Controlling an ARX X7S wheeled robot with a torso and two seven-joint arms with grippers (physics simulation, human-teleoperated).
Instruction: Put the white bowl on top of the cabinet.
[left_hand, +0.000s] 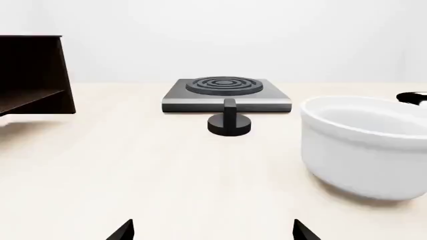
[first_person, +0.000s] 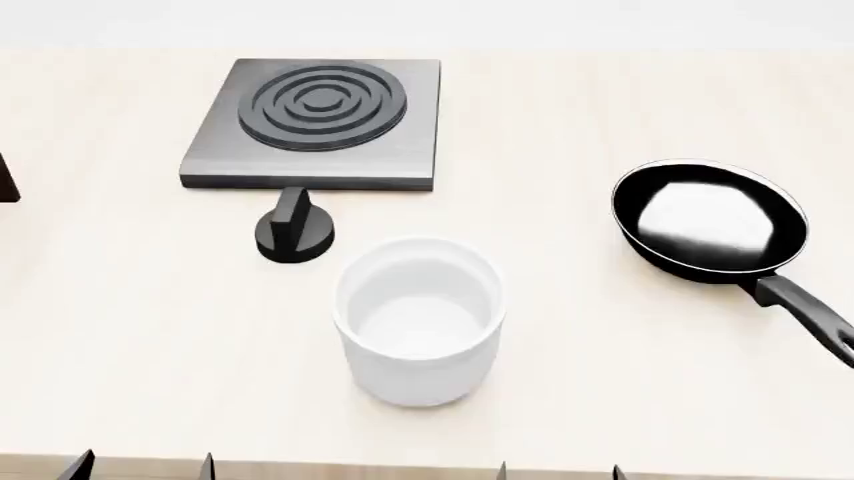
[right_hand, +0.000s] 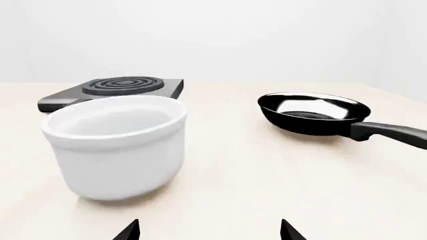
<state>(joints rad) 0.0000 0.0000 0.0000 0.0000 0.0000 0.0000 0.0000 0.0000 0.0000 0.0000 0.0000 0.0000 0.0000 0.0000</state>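
Observation:
The white bowl (first_person: 420, 318) stands upright and empty on the pale table, near its front edge. It also shows in the left wrist view (left_hand: 367, 145) and in the right wrist view (right_hand: 117, 145). The dark-brown cabinet (left_hand: 30, 75) shows at the far left of the table in the left wrist view; in the head view only a sliver (first_person: 6, 180) shows at the left edge. My left gripper (left_hand: 212, 231) is open and empty, short of the bowl. My right gripper (right_hand: 209, 231) is open and empty, short of the bowl. In the head view only the fingertips of both show, at the bottom edge.
A grey stove plate (first_person: 318, 122) with rings lies behind the bowl, with a black knob (first_person: 295, 235) in front of it. A black frying pan (first_person: 710, 222) lies to the right, its handle (first_person: 807, 312) pointing to the front right.

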